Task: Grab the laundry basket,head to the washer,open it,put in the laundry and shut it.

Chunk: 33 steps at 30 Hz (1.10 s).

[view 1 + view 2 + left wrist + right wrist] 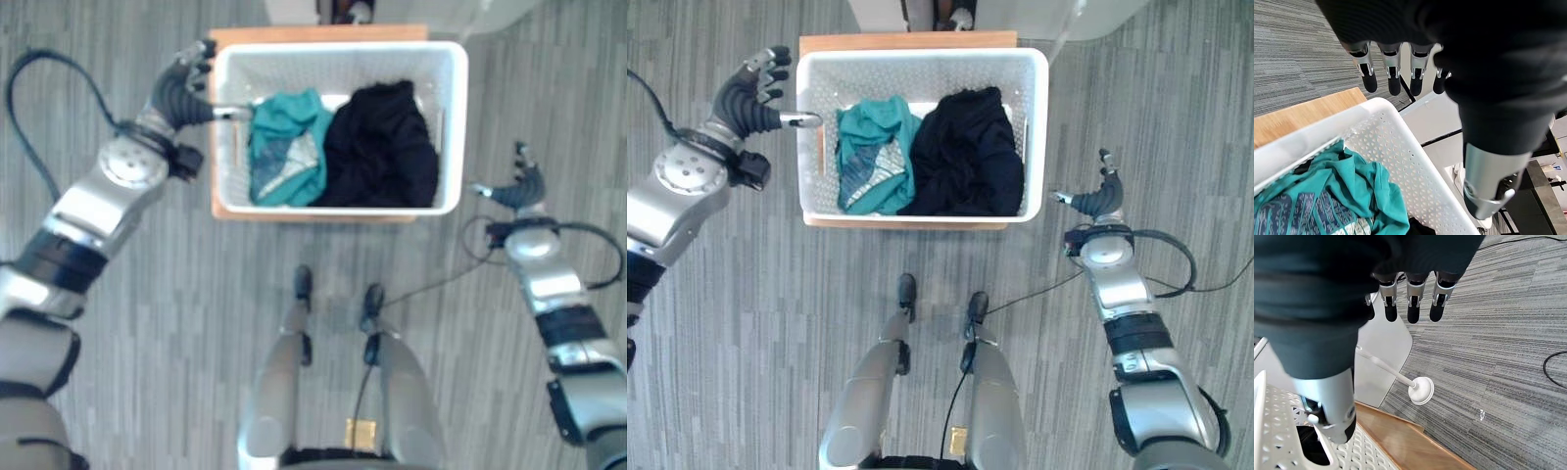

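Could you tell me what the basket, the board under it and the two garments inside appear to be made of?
Basket: probably white moulded plastic, with smooth rims and perforated walls. Board: looks like light wood or wood laminate, matt, with faint grain in the left wrist view. Teal garment: soft, crumpled fabric, patterned in part. Black garment: matt cloth in loose folds; fibre cannot be told.

L hand: open, fingers spread | R hand: open, arm low

A wooden table on the grey carpet floor carries the white laundry basket.
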Available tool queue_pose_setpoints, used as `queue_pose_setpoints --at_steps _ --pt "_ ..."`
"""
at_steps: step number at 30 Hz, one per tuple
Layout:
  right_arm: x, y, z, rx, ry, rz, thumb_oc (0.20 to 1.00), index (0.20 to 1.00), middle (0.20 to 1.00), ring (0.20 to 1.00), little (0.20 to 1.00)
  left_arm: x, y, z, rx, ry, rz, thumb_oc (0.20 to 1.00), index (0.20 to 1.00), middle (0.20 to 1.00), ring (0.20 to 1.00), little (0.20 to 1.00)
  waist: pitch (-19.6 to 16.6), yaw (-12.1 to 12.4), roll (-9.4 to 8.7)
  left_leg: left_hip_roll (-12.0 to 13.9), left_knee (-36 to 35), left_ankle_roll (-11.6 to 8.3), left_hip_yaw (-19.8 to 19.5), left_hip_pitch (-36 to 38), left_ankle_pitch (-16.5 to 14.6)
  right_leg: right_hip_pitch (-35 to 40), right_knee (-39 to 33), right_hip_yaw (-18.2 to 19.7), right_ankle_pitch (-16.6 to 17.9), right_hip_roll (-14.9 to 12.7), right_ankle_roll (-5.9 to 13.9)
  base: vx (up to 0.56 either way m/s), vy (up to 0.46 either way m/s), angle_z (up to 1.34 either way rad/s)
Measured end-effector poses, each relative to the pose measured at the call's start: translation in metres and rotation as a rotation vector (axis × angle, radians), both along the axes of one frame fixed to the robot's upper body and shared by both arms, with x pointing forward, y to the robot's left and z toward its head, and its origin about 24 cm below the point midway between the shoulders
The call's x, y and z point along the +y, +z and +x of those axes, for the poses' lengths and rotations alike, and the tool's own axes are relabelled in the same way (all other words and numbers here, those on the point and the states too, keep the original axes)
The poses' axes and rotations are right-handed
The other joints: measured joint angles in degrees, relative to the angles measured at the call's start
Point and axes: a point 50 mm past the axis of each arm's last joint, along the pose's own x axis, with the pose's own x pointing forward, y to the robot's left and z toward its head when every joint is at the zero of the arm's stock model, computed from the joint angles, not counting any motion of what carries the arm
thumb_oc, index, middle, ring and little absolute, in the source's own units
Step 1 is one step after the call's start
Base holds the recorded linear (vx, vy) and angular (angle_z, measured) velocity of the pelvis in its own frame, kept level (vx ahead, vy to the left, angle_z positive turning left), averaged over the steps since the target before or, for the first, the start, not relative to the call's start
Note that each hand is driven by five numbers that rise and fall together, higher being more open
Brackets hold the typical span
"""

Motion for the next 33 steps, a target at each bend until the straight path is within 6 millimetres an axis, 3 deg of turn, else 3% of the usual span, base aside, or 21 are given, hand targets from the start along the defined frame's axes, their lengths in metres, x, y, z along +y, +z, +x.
queue_pose_setpoints --at_steps 11,33 --pt "-0.003 -0.005 -0.004 0.008 -0.001 -0.01 1.0 1.0 1.0 1.0 1.0 0.004 -0.023 0.01 0.052 0.061 -0.029 1.0 1.0 1.0 1.0 1.0 0.0 -0.51 0.04 0.1 0.72 0.0 0.04 -0.77 0.01 -0.89 0.99 0.14 -0.25 0.0 -0.19 0.0 -0.001 0.0" --pt "0.006 -0.002 -0.004 -0.018 0.056 -0.011 1.0 1.0 1.0 1.0 1.0 0.008 -0.023 0.01 -0.032 0.17 -0.035 1.0 1.0 1.0 1.0 1.0 -0.04 -1.17 0.06 0.13 1.05 0.03 -0.04 -2.27 0.02 -2.46 1.48 0.15 -0.3 -0.03 -0.28 0.0 0.0 0.0"
